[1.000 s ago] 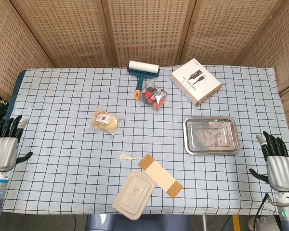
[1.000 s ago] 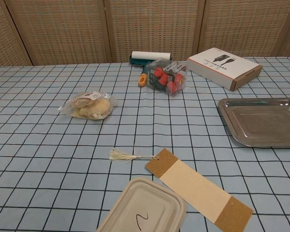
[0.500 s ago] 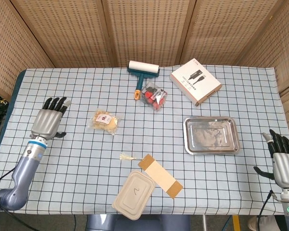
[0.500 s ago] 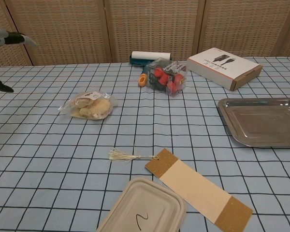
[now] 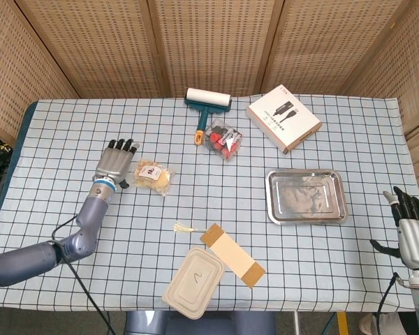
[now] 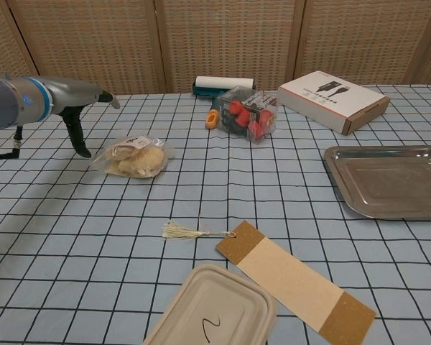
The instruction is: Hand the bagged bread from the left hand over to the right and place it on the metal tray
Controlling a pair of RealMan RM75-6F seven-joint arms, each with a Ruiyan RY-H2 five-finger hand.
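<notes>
Since the earlier frames, the left hand (image 5: 113,162) has slid in from the left edge and now sits just beside the one bagged bread (image 5: 152,176), left of middle on the tabletop (image 5: 70,125). Its fingers are spread and it holds nothing. One metal tray (image 5: 306,197) lies bare at the right, with open cloth between it and the bread. The right hand (image 5: 412,230) waits over the lower right edge, fingers apart, holding nothing.

From the chest view, the left hand (image 6: 79,108) hangs just left of the bread (image 6: 133,158). One tray (image 6: 388,180) lies at the right edge.
</notes>
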